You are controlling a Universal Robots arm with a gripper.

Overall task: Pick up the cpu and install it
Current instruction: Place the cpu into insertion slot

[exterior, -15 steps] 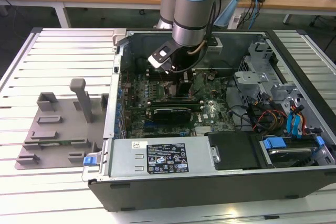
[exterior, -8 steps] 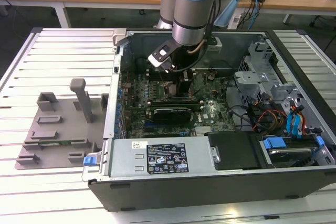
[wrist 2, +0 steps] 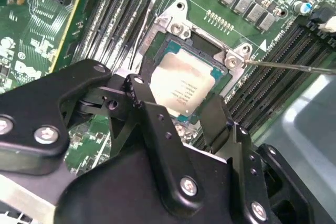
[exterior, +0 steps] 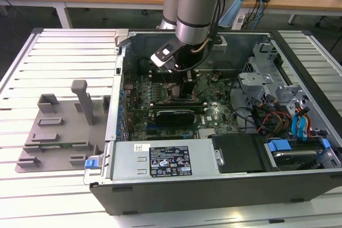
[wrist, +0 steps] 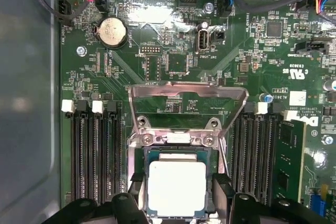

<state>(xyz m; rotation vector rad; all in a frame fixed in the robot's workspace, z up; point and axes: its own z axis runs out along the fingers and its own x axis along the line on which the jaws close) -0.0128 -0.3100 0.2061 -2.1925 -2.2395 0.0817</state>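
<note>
While the arm (exterior: 197, 9) reaches into the computer case (exterior: 214, 190) at the exterior view's upper middle, the cpu (wrist: 177, 186) lies flat in the open socket (wrist: 151, 153), directly under the gripper (wrist 2: 178, 103), whose fingers (wrist: 220, 198) stand apart astride it, seemingly not touching.

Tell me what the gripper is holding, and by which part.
Cannot be told: the gripper straddles the chip in the socket; whether it clamps it is unclear.

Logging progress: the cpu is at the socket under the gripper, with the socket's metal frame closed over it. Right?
No. The first wrist view shows the metal frame swung open, off the cpu; the rest holds.
</note>
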